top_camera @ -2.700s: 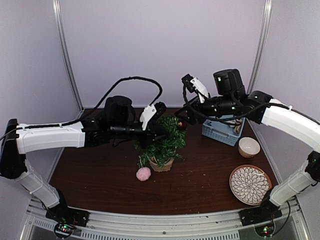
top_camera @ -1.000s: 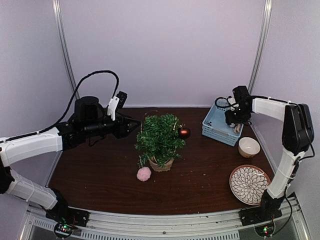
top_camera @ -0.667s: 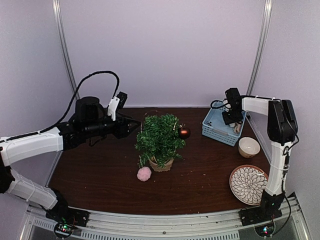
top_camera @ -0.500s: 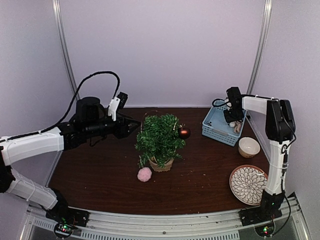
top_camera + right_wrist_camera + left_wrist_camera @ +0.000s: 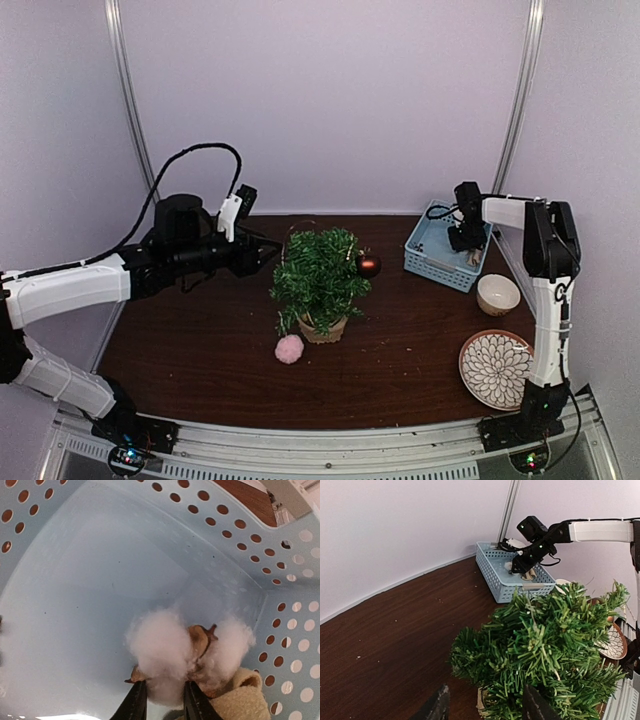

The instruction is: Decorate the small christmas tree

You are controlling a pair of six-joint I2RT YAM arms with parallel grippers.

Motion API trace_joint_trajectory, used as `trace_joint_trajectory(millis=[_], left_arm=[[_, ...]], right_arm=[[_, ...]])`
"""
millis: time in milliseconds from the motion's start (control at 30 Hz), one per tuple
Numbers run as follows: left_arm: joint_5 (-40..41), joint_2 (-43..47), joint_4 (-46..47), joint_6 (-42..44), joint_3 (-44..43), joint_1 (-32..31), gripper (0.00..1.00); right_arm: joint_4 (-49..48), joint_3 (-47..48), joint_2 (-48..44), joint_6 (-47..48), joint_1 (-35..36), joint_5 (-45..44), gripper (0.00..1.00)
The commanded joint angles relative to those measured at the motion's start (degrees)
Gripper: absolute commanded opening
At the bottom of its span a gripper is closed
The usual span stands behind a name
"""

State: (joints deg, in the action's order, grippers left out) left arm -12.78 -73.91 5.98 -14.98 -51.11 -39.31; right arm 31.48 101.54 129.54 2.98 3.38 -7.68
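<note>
Your left arm reaches in low from the left, forearm near level, and its left gripper point(image 5: 265, 248) hovers just beside the upper left branches of the small christmas tree point(image 5: 320, 280) without touching them, fingers spread with nothing held. Your right arm stands upright at the right edge and folds toward the back, and its right gripper point(image 5: 164, 702) points down into the light blue perforated basket point(image 5: 430, 262). There, its narrow-set fingers pinch the lower white tuft of a cotton boll point(image 5: 185, 652), which lies against a tan cloth piece point(image 5: 240, 702) in the basket's corner. The tree stands mid-table on the dark wooden table point(image 5: 200, 350), well left of the basket. It has bushy dark green needles above a round tan pot point(image 5: 323, 328), and a dark red bauble point(image 5: 368, 265) hangs at its right side. Its long axis runs vertical, tip up, with a slight lean you can see from above. A pink pompom point(image 5: 289, 348) lies just beside the pot.
</note>
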Motion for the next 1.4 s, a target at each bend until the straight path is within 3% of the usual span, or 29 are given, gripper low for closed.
trace_joint_trajectory(millis=[0,267,667,1067,1233,1367], left_arm=[[0.51,-0.48,2.68,0.66,-0.66,0.55,0.5],[0.33,-0.02,2.67,0.49,-0.76,0.55,0.5],[0.32,1.86,2.53,0.18,0.11,0.55,0.5],[-0.11,2.58,2.67,0.04,0.56,0.55,0.5],[-0.12,2.28,2.75,0.13,0.4,0.59,0.5],[-0.38,1.85,2.81,0.23,0.15,0.55,0.5]], right_arm=[[1.31,2.76,0.97,-0.1,-0.43,2.06,0.23],[-0.01,0.48,-4.23,-0.74,-0.11,6.84,0.0],[-2.29,-8.93,-16.69,-2.83,2.48,14.87,0.0],[-0.58,-9.64,-10.76,0.69,4.86,15.09,0.0],[-0.09,-9.21,-9.15,0.9,4.88,14.12,0.26],[0.23,-8.52,-8.86,0.88,4.88,13.01,0.35]])
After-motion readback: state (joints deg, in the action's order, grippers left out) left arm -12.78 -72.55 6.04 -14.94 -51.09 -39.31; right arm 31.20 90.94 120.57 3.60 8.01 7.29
